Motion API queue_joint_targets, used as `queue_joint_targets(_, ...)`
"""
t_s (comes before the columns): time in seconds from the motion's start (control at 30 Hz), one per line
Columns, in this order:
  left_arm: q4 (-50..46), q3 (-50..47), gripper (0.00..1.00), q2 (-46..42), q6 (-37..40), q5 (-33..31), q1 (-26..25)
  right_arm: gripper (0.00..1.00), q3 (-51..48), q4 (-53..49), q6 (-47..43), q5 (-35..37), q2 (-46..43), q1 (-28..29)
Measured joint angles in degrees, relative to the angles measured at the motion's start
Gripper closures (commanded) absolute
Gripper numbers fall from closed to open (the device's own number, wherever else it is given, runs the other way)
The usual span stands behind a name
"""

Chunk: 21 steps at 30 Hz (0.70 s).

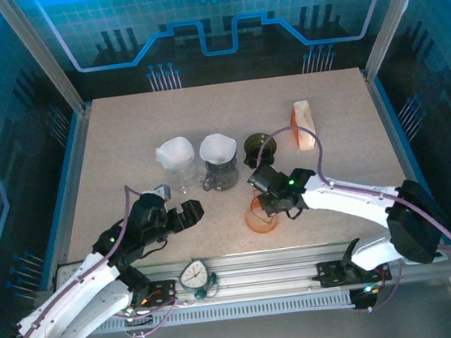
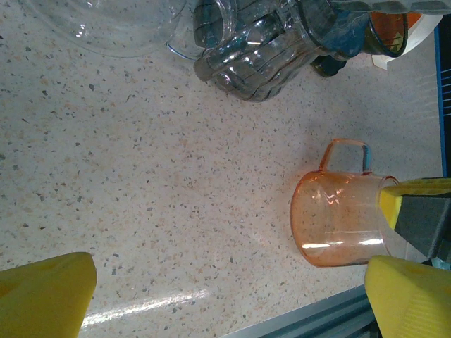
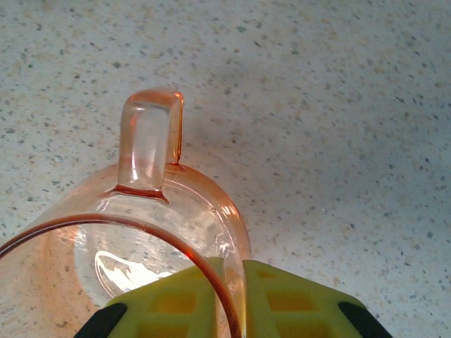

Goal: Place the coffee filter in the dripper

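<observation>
An orange see-through mug (image 1: pixel 261 214) with a handle stands on the table in front of the middle. My right gripper (image 1: pixel 266 200) is shut on its rim; in the right wrist view the yellow fingers (image 3: pixel 296 304) pinch the mug's wall (image 3: pixel 211 232) from inside and outside, at the gripper point (image 3: pixel 231 303). White paper coffee filters (image 1: pixel 175 151) (image 1: pixel 217 147) sit in two clear glass vessels behind it. My left gripper (image 1: pixel 188 213) hovers open and empty left of the mug (image 2: pixel 338 218), with bare table between its fingers (image 2: pixel 229 303).
A dark glass dripper (image 1: pixel 256 147) and an orange-and-white pack (image 1: pixel 303 116) stand at the back right. Clear glassware (image 2: pixel 261 49) lies close ahead of the left gripper. A small timer (image 1: pixel 195 275) sits on the front rail, and the table's front edge (image 2: pixel 331 310) is near.
</observation>
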Motion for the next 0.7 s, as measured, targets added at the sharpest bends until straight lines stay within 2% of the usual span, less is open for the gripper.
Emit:
queue_joint_targets(0.13, -0.07, -0.31, 0.01, -0.52, 0.07, 0.00, 0.00, 0.78, 1.70, -0.22, -0.22, 1.88, 2.25, 2.69)
queue_joint_targets(0.47, -0.09, -0.44, 0.01, -0.57, 0.09, 0.00, 0.07, 0.54, 1.86, -0.33, 0.52, 3.30, 0.31, 3.39)
queue_joint_targets(0.57, -0.09, -0.44, 0.01, -0.57, 0.09, 0.00, 0.07, 0.45, 1.86, -0.17, 0.61, 3.28, -4.46, 1.09)
queue_joint_targets(0.7, -0.09, -0.44, 0.01, -0.57, 0.07, -0.02, 0.07, 0.40, 1.99, 1.64, 0.55, 2.45, -9.57, -7.32)
